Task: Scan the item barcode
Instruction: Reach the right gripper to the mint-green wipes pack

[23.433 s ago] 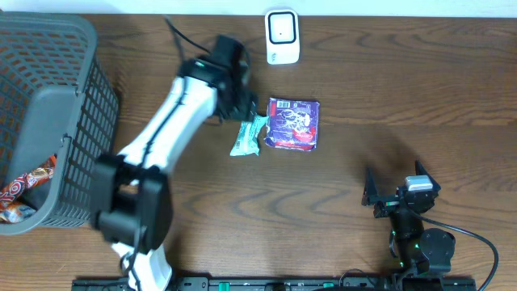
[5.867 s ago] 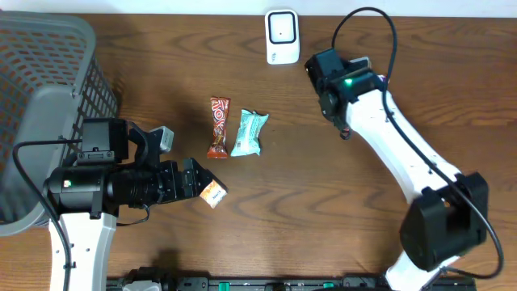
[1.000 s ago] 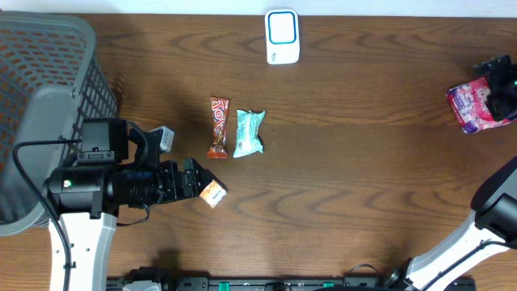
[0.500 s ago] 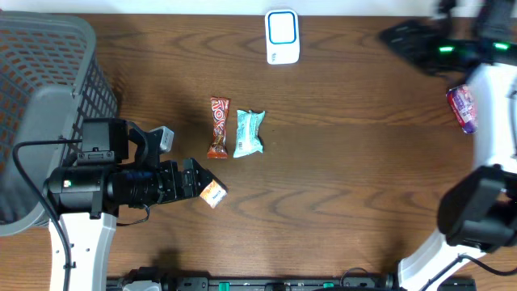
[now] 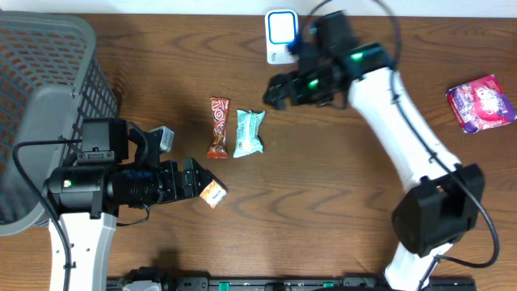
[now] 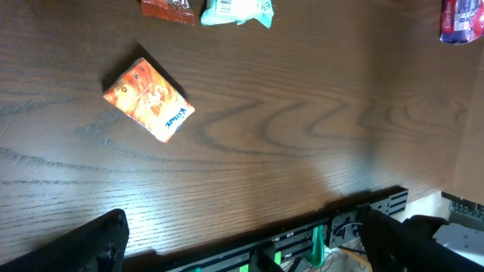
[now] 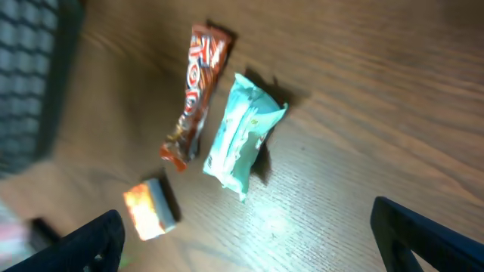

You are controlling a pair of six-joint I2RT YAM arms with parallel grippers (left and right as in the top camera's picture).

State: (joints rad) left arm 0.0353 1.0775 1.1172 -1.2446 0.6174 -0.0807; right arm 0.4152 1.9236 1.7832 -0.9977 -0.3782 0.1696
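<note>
Scanner (image 5: 282, 35) sits at the far edge of the table (image 5: 339, 202). Just below it hovers the right gripper (image 5: 279, 91), jaws wide and empty. The teal packet (image 5: 249, 132) lies below-left of the scanner — bare wood runs rightward to a purple pouch (image 5: 482, 103). Further below-left, the left gripper (image 5: 196, 179) gapes empty.

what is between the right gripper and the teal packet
Only bare tabletop: in the overhead view the open right gripper sits just up and right of the teal packet, nothing lying between them.
</note>
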